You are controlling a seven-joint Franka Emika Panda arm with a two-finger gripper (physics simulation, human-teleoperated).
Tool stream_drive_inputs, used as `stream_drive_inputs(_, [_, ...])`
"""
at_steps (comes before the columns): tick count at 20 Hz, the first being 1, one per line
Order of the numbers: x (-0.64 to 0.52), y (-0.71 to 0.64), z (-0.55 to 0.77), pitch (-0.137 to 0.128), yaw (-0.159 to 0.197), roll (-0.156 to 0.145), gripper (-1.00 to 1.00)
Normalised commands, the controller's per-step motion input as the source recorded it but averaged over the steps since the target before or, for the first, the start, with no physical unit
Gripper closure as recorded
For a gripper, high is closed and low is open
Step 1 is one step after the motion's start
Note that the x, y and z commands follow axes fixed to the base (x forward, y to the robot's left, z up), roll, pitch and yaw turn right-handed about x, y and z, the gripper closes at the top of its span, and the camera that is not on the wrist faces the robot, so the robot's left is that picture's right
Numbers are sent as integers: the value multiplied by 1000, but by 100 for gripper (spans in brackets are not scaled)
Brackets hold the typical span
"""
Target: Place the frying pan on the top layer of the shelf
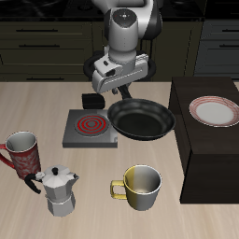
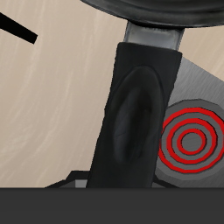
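Note:
The frying pan (image 1: 142, 119), round and black, hovers tilted just beside the burner, between it and the shelf (image 1: 203, 142). Its long handle (image 1: 97, 99) runs back under my gripper (image 1: 114, 90), which is shut on it. The wrist view shows the handle (image 2: 131, 114) very close and filling the middle, with the pan's rim (image 2: 166, 9) beyond it. The shelf is a tall dark brown box at the table's side, its flat top level with the pan's edge. My fingertips are hidden in the wrist view.
A grey burner plate with a red coil (image 1: 91, 126) (image 2: 188, 140) lies beside the handle. A white, red-rimmed plate (image 1: 216, 110) occupies the middle of the shelf top. Near the table's front edge stand a red mug (image 1: 23, 149), a moka pot (image 1: 61, 191) and a yellow mug (image 1: 142, 185).

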Motion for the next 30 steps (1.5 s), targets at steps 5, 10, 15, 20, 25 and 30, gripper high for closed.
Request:
stream_drive_inputs(5, [56,-8,60,-7,-14,-1,100])
stream_drive_inputs(10, [55,89,73,-3,-4,5,100])
stream_drive_inputs(15, [65,147,4,-2,13,23,100])
stream_drive_inputs(20, [79,163,81,-4,3,23,100])
stream_drive_inputs(25, [65,176,-11,0,13,29,100])
stream_drive_inputs(30, [85,221,38,-4,19,26,100])
